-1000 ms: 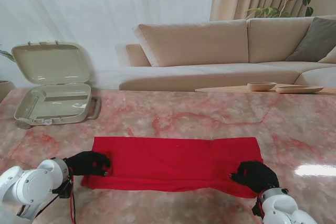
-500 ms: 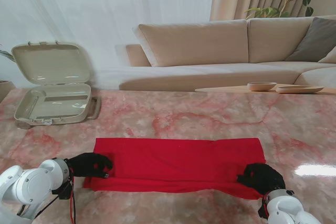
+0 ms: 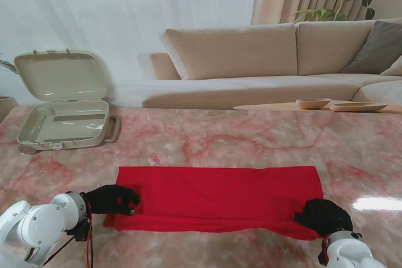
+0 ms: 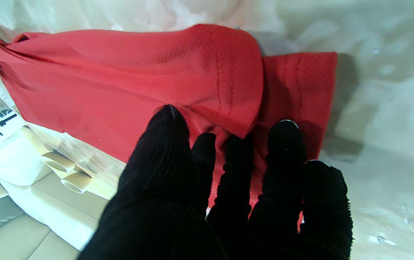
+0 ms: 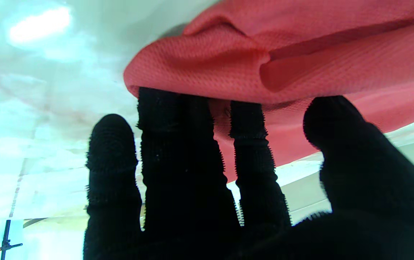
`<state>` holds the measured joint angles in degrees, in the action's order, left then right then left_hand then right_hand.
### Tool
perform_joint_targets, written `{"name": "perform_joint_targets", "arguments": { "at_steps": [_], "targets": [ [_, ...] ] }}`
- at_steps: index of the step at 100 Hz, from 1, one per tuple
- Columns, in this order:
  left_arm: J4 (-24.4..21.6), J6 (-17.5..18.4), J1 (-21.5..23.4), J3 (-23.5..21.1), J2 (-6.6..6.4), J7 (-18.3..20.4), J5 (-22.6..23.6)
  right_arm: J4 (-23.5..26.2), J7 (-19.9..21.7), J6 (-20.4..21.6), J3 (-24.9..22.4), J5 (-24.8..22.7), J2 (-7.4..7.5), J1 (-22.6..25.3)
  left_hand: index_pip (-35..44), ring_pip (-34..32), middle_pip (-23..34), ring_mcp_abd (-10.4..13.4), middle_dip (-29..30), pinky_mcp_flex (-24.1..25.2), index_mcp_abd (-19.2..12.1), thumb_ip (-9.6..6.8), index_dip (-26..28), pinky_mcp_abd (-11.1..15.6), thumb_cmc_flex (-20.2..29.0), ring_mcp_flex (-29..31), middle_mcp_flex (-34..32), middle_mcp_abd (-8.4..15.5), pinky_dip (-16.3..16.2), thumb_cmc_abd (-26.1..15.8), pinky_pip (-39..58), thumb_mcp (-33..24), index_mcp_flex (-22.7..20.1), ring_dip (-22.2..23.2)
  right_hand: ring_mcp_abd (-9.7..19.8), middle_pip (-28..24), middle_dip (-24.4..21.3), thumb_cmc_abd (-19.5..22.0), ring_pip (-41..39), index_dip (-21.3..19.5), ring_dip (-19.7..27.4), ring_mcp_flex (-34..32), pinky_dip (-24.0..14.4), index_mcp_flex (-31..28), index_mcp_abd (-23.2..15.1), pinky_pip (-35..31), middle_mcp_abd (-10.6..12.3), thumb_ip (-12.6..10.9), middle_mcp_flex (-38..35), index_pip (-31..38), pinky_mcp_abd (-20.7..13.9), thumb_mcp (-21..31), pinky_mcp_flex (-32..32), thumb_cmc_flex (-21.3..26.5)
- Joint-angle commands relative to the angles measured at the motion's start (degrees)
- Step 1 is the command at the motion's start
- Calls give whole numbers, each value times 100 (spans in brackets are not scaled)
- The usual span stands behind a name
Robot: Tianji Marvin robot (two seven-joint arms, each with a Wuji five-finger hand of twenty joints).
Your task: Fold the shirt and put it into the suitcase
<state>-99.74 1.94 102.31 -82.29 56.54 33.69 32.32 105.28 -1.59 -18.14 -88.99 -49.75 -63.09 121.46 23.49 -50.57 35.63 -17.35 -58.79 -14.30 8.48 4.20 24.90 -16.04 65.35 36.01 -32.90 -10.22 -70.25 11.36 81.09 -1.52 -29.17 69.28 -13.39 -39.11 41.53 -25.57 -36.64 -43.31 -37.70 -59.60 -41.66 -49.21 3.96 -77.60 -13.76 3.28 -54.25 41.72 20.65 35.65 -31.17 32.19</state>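
The shirt (image 3: 217, 196) is a long strip, both hands' fingers (image 4: 286, 144) part open at its ends; suitcase (image 3: 63, 123) waits open.

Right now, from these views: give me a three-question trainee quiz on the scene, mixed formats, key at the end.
1. True or false: the beige hard-shell suitcase on the pink marble table has its lid shut.
2. Which hand is at the left end of the folded red shirt: A) left hand B) right hand
3. Fill in: the shirt lies ____ to me than the suitcase.

Key
1. False: the lid stands open.
2. A.
3. Nearer. In both wrist views, the gloved fingers are part open at the shirt's edge.
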Motion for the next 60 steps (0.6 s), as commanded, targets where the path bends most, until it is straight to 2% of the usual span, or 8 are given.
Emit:
{"name": "perform_joint_targets", "arguments": {
  "at_steps": [1, 21, 32, 39, 41, 43, 60],
  "targets": [
    [27, 44, 112, 57, 14, 52, 61, -95, 77, -28, -34, 33, -11, 83, -22, 102, -40, -266, 92, 102, 34, -150, 0, -79, 290, -193, 96, -11, 55, -242, -60, 231, -68, -41, -213, 65, -122, 64, 673, 30, 416, 311, 88, 21, 60, 73, -108, -127, 69, -19, 186, -115, 80, 75],
    [-94, 97, 178, -124, 42, -64, 176, 83, -60, 95, -124, 41, -40, 141, -17, 201, -133, -271, 243, 137, 26, -160, 15, -98, 281, -220, 131, -29, 135, -272, -120, 228, -65, -119, -210, 124, -151, 32, 715, 39, 419, 277, 96, -11, -6, 118, -67, -144, 28, -61, 206, -132, 116, 39],
    [-150, 159, 231, -253, 79, -251, 231, 212, -260, 142, -184, -38, -72, 198, -27, 317, -159, -278, 770, 181, 35, -187, 5, -123, 243, -240, 169, -64, 304, -330, -162, 221, -65, -285, -245, 170, -157, -19, 594, 59, 315, 237, 70, 35, 4, 79, -82, -144, 41, -149, 203, -52, 88, -29],
    [-182, 158, 260, -322, 101, -354, 266, 243, -454, 140, -198, -90, -99, 196, -33, 346, -208, -278, 855, 179, 30, -188, 0, -134, 236, -237, 158, -70, 325, -346, -176, 222, -55, -312, -294, 215, -155, 5, 397, 102, 166, 235, -2, 105, 115, -57, -145, -181, 154, -459, 169, 65, 49, -144],
    [-189, 155, 267, -338, 107, -379, 271, 251, -488, 131, -200, -102, -105, 192, -34, 348, -209, -279, 863, 179, 29, -188, -2, -134, 237, -234, 157, -70, 326, -346, -175, 222, -54, -315, -304, 269, -174, 44, 364, -163, 128, 262, -33, 144, 171, -84, -183, -235, 271, -791, 149, 89, 60, -197],
    [-195, 153, 272, -355, 112, -399, 275, 258, -517, 119, -202, -117, -109, 188, -32, 351, -209, -280, 869, 179, 31, -189, -1, -134, 241, -232, 156, -71, 327, -341, -175, 221, -62, -319, -315, 307, -187, 44, 290, -212, 81, 278, -61, 200, 211, -133, -207, -250, 357, -940, 125, 99, 65, -220],
    [-246, 108, 313, -489, 132, -473, 372, 313, -486, -61, -212, -294, -100, 128, -39, 365, -228, -282, 969, 183, 27, -190, -7, -135, 223, -234, 149, -73, 339, -356, -177, 225, -58, -339, -302, 684, -436, 48, -538, 88, -271, 449, -316, 672, 638, -595, -367, -233, 1048, -1791, -79, 49, 51, -367]
  ]
}}
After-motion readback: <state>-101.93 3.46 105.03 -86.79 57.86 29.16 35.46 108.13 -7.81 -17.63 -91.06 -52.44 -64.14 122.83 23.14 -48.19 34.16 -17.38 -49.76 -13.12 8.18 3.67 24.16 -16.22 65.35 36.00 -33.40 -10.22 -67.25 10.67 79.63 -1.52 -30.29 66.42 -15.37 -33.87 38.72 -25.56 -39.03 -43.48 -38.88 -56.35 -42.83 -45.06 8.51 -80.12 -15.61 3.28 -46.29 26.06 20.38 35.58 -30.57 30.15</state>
